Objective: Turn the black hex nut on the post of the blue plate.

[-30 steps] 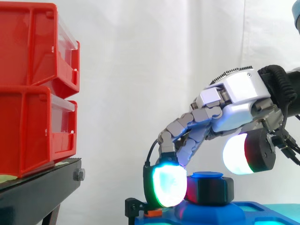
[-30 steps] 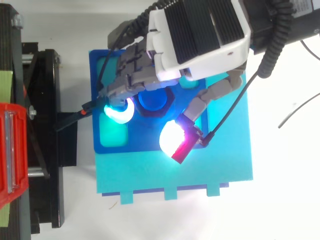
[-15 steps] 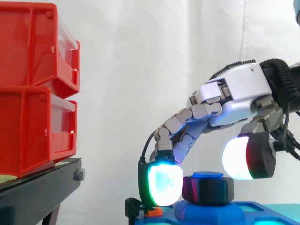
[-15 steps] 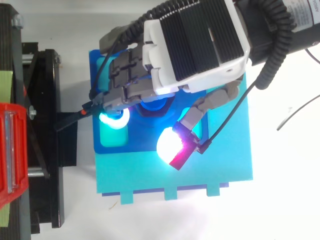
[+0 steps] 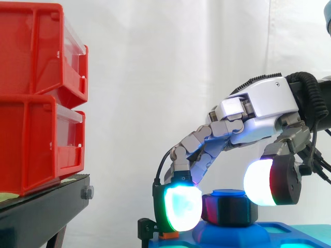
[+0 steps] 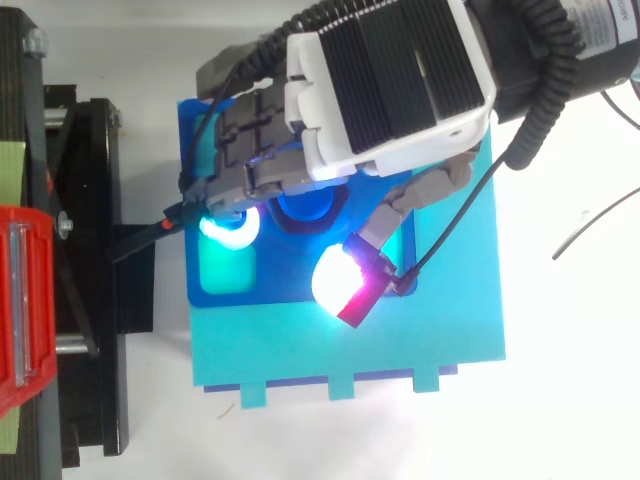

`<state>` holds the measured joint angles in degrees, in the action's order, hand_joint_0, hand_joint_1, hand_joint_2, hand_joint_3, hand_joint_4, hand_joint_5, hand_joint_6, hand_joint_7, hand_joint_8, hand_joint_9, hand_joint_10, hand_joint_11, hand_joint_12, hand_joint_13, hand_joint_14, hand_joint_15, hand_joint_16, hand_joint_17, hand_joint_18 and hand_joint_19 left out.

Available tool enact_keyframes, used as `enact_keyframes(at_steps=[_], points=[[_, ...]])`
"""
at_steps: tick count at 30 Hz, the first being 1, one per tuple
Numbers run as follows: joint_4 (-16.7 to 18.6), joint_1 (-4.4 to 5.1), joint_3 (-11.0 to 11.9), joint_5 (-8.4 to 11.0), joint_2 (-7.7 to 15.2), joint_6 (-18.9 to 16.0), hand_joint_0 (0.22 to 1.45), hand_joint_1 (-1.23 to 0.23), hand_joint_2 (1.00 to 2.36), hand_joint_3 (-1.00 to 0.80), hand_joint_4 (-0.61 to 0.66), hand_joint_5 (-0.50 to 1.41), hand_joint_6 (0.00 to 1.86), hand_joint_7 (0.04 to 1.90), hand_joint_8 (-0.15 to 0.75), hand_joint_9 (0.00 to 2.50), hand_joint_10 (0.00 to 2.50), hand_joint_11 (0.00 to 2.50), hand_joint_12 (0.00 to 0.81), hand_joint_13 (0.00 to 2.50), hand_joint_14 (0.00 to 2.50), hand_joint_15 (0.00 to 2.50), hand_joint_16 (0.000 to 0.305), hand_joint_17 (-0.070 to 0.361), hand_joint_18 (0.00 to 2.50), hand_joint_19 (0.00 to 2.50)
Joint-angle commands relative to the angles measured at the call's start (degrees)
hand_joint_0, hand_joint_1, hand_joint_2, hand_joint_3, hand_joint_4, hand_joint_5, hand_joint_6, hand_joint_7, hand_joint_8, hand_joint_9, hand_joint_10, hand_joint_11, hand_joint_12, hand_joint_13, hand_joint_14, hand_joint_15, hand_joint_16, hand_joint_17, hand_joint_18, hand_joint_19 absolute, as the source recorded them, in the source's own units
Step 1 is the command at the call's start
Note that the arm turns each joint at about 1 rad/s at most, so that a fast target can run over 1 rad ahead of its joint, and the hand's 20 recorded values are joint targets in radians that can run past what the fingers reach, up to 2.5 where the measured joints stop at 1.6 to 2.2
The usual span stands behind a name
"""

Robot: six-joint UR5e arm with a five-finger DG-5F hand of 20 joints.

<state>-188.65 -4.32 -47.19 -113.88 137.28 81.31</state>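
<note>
Red bins (image 5: 36,98), 2 of them stacked, sit at the left on a black stand (image 5: 44,209) before a white curtain (image 5: 165,67). Right of the stand, a small black bracket with an orange tip (image 5: 166,233) stands at the left edge of the blue plate (image 6: 285,285), which lies on a teal sheet (image 6: 300,345) on the white table (image 6: 570,400). On the plate's raised boss stands the blue post (image 5: 227,192), and the black hex nut (image 5: 230,211) sits on it just below its top. The hand (image 5: 264,111) comes in from the right and arches down over the nut; I cannot tell whether it grips it. A thin dark wire (image 6: 590,225) lies on the table at the far right.
</note>
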Motion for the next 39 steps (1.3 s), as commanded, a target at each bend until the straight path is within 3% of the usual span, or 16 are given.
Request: enact_keyframes(at_steps=[1, 26, 39], points=[[-0.05, -0.07, -0.01, -0.2, 0.0, 0.07, 0.49, -0.47, 1.0, -0.5, 0.19, -0.14, 0.5, 0.96, 0.206, 0.58, 0.01, 0.22, 0.269, 0.62, 0.01, 0.35, 0.023, 0.052, 0.12, 0.37], [-1.2, -0.95, -0.1, -1.0, 0.0, 2.62, 0.49, -0.52, 1.0, -0.5, 0.18, -0.14, 0.5, 0.98, 0.204, 0.58, 0.01, 0.22, 0.274, 0.62, 0.01, 0.35, 0.023, 0.052, 0.12, 0.38], [-1.02, -1.04, -0.01, -1.0, 0.0, 2.62, 0.37, -0.63, 1.0, -0.5, 0.25, -0.14, 0.5, 0.99, 0.249, 0.61, 0.01, 0.23, 0.314, 0.68, 0.01, 0.33, 0.033, 0.074, 0.2, 0.35]])
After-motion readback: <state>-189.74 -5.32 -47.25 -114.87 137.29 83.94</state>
